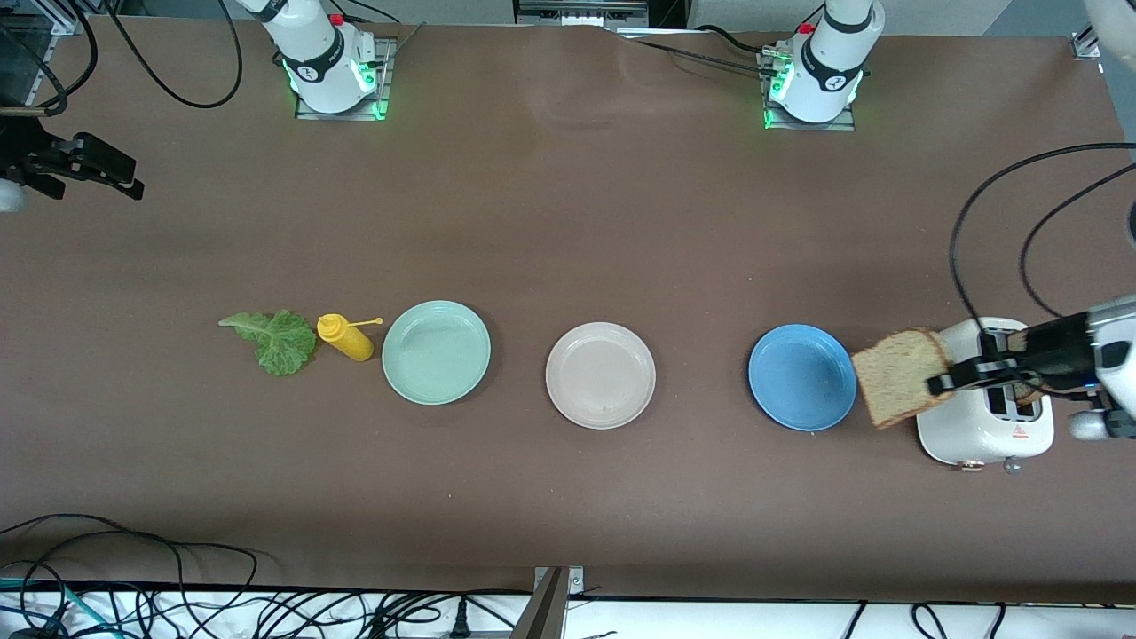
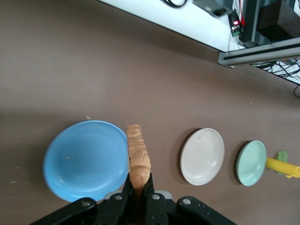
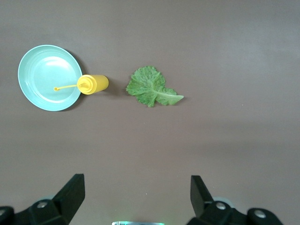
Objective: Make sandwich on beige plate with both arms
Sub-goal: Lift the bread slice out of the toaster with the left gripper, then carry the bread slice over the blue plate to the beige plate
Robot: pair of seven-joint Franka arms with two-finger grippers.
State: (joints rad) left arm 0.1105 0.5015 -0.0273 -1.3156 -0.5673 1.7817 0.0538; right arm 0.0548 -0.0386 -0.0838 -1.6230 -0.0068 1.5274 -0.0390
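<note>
My left gripper (image 1: 941,382) is shut on a brown wholegrain bread slice (image 1: 901,377) and holds it in the air over the gap between the blue plate (image 1: 801,376) and the white toaster (image 1: 985,417). In the left wrist view the slice (image 2: 138,154) stands edge-on between the pads of the left gripper (image 2: 138,180). The beige plate (image 1: 600,374) is bare at the table's middle; it also shows in the left wrist view (image 2: 202,156). The green lettuce leaf (image 1: 275,340) lies toward the right arm's end. My right gripper (image 1: 129,177) waits open and empty, high over that end; its fingers (image 3: 75,187) stand wide apart.
A yellow squeeze bottle (image 1: 346,337) lies between the lettuce and the mint-green plate (image 1: 436,351). Something brown shows in a toaster slot (image 1: 1027,390) under the left gripper. Cables hang near the toaster and along the table's front edge.
</note>
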